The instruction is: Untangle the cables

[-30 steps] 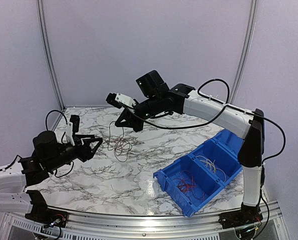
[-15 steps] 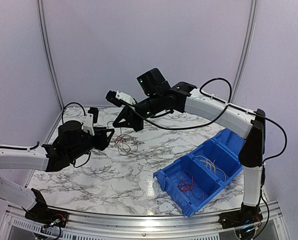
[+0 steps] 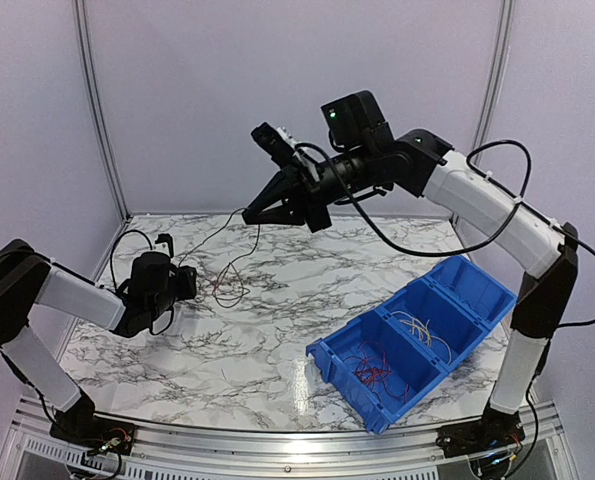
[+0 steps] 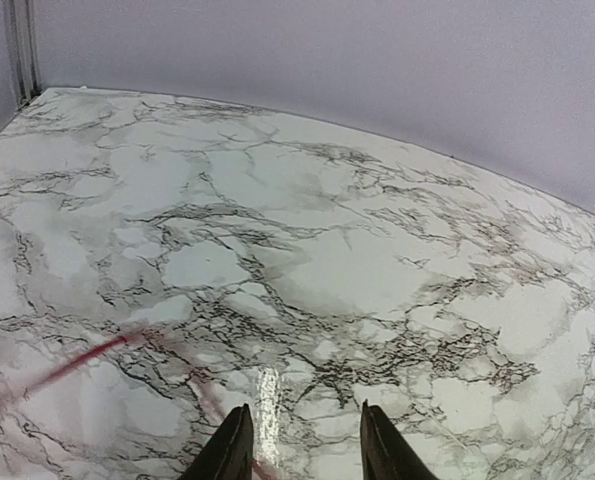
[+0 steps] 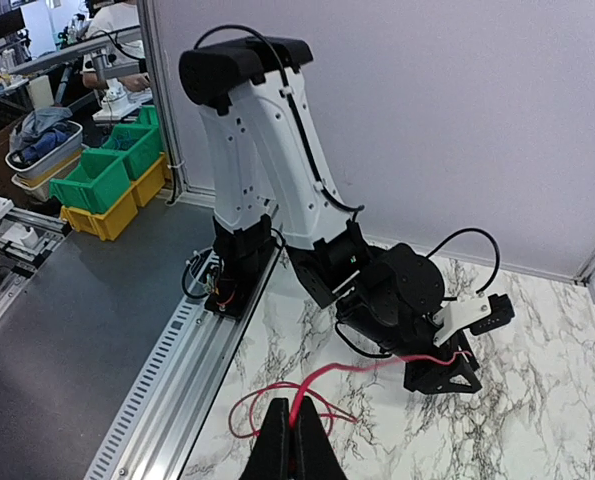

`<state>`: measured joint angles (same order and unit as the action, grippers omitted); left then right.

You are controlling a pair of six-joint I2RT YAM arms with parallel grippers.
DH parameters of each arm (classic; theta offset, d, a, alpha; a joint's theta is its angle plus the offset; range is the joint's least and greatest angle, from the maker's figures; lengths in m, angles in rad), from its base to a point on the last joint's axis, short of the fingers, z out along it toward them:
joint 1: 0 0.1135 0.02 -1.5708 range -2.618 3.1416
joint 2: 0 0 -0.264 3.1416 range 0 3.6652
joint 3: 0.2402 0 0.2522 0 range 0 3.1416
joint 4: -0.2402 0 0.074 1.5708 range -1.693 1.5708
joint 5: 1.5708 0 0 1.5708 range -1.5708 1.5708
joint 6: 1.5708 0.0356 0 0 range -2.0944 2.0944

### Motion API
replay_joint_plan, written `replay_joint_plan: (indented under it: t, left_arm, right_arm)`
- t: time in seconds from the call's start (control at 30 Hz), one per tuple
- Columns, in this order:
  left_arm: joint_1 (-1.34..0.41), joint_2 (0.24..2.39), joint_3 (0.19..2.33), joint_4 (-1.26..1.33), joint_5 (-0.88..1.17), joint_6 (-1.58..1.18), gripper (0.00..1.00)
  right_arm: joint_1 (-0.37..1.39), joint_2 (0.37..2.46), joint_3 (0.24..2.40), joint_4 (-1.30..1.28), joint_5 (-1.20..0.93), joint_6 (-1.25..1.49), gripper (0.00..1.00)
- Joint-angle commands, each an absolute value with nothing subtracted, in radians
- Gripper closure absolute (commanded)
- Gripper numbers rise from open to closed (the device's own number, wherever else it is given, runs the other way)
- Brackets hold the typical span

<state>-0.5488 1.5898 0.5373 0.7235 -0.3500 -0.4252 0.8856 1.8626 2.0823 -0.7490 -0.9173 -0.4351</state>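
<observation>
- My right hand (image 5: 291,410) is clamped tight on the red cable (image 5: 377,366), up high over the far side of the table (image 3: 277,340).
- My left hand (image 4: 306,407) sits low, just above the table, with a clear gap between its fingers. A blurry red strand runs in toward that gap, but I can't tell if it touches either finger.
- Biggest worry imo: with the left fingers that far apart, nothing pins the low end. An upward pull from the right could drag everything up in 1 clump instead of teasing 1 strand free.
- Other worry: the rest of the cables (image 3: 227,290) loop below the tight run. A hard pull could cinch them into a knot, and wire this thin probably kinks or snaps easily.
- Direction: the tight part of the red cable runs on a slant. The high end is at my right hand and the low end points down toward my left. Its long axis is that diagonal between the 2 hands.
- The loops sit between the hands, down at the table; can't tell if they rest on it.
- More wires lie in 2 compartments of the blue bin (image 3: 322,352), well apart on my right.
</observation>
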Motion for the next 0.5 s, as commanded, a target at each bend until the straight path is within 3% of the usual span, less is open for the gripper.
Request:
replay_joint_plan:
  t: [0.0, 0.13, 0.3, 0.47]
  left_arm:
    - [-0.503, 1.626, 0.523, 0.784, -0.372, -0.453, 0.62]
    - [-0.48, 1.656, 0.53, 0.783, -0.363, -0.451, 0.63]
    - [-0.469, 1.654, 0.525, 0.803, -0.297, -0.428, 0.8]
    - [-0.469, 1.554, 0.465, 0.804, -0.284, -0.436, 0.81]
  right_arm:
    - [0.854, 1.789, 2.131, -0.785, -1.052, -0.462, 1.0]
    - [0.824, 1.76, 2.135, -0.806, -1.068, -0.478, 1.0]
    - [0.783, 1.75, 2.091, -0.77, -0.97, -0.46, 1.0]
    - [0.755, 1.771, 1.987, -0.686, -0.806, -0.422, 1.0]
